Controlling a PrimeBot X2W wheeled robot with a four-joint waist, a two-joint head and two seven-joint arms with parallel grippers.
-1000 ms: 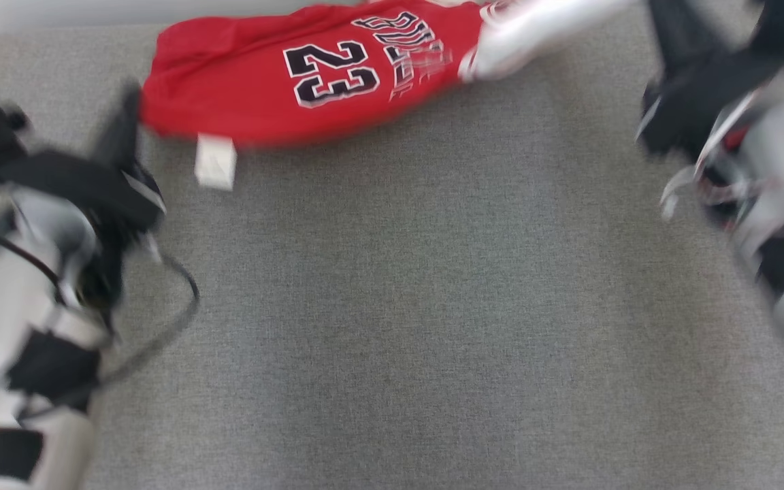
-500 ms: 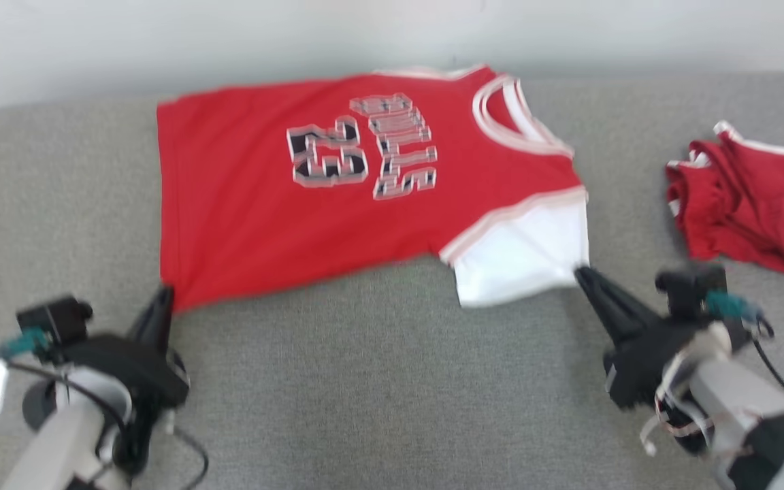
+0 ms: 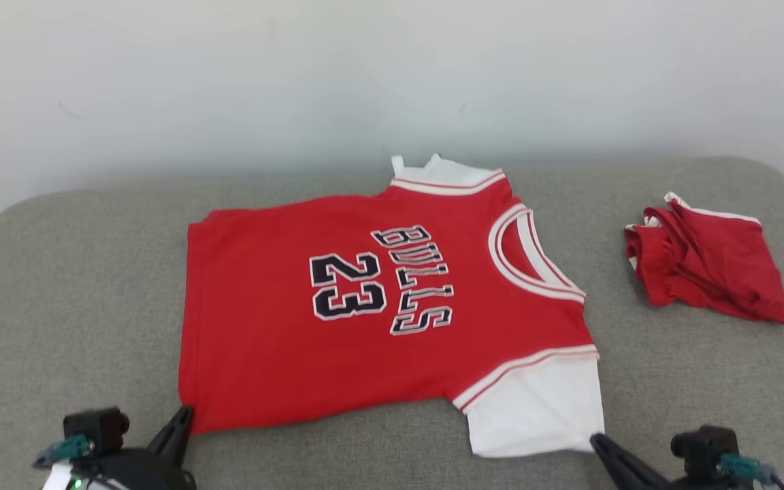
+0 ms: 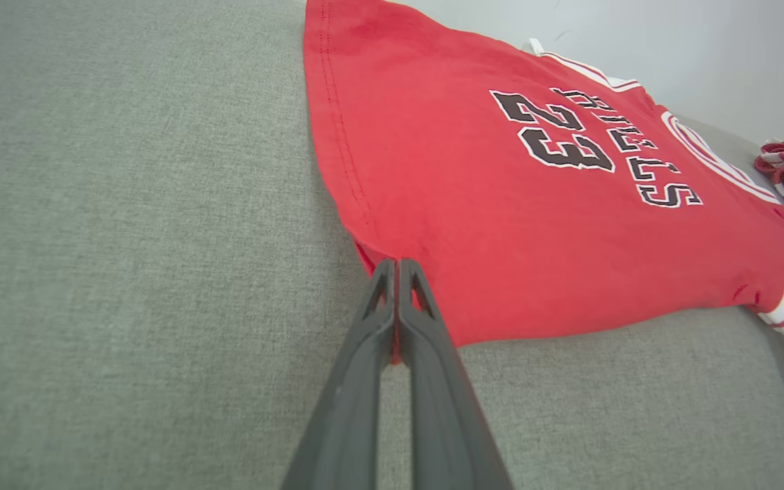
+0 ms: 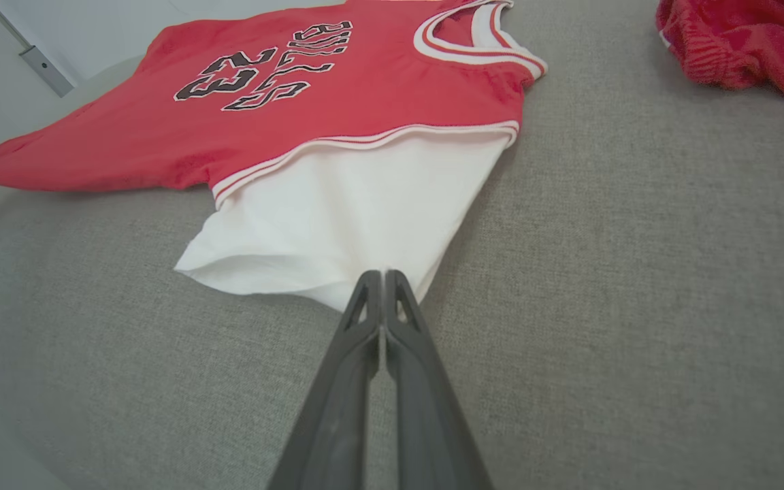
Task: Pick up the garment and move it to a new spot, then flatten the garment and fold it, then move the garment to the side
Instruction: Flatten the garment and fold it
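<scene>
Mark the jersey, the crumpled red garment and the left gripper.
jersey (image 3: 256, 292), head view, plain red cloth left of the number.
crumpled red garment (image 3: 712, 272), head view, its middle folds.
left gripper (image 4: 397, 267), left wrist view, between its tips, shut on the jersey's corner.

Free room and obstacles: the jersey (image 3: 337, 340) covers the middle of the table (image 3: 58, 286); you have bare grey surface to its left, along the near edge between your left hand (image 3: 184, 411) and right hand (image 3: 597, 440), and in the strip between its collar and the crumpled red garment (image 3: 705, 272) at the far right. That garment blocks the right end; the wall (image 3: 365, 82) closes the far side just behind the table
</scene>
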